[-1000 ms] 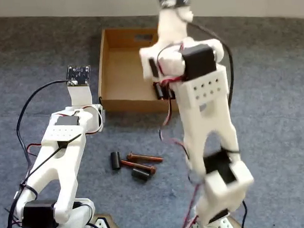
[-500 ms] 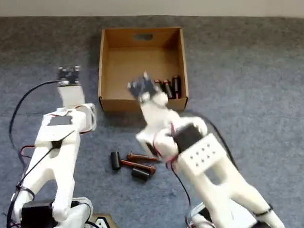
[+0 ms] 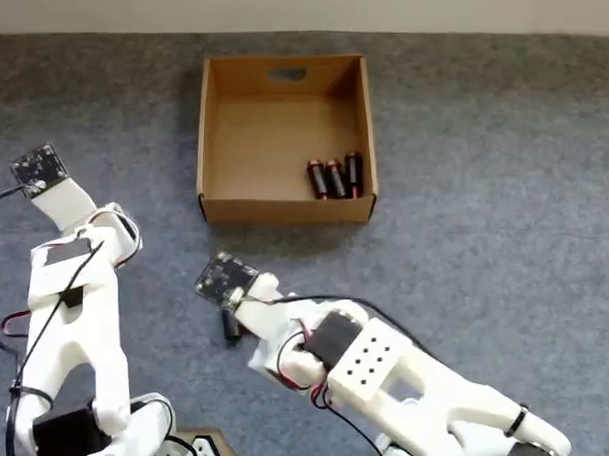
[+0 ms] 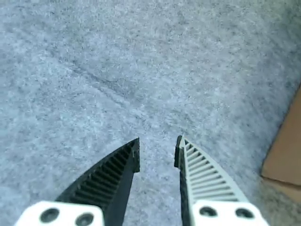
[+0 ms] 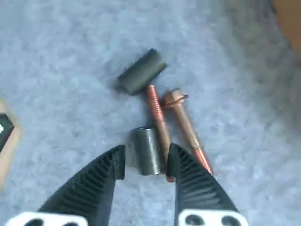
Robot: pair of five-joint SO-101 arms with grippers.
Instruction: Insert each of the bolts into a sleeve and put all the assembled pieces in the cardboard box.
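Over the loose parts, my right gripper [image 5: 146, 159] is open, its fingers either side of a black sleeve [image 5: 148, 151] lying on its side. Two copper bolts [image 5: 158, 120] [image 5: 186, 123] lie just beyond, next to a second black sleeve [image 5: 141, 71] on its side. From above, the right arm's wrist [image 3: 226, 279] covers most of these parts; one sleeve [image 3: 231, 325] shows beside it. The cardboard box [image 3: 209, 131] holds three assembled pieces [image 3: 334, 177] at its front right. Out to the left, my left gripper [image 4: 157, 148] hangs open over bare carpet, with nothing between its fingers.
Grey carpet covers the table. A corner of the box [image 4: 287, 150] shows at the edge of the left wrist view. The left arm [image 3: 71, 286] stands well left of the box, and the right arm's base [image 3: 441, 403] is at the front.
The right arm swung from above the box down to the loose bolts and sleeves in front of it. The left arm's wrist moved left, away from the box.
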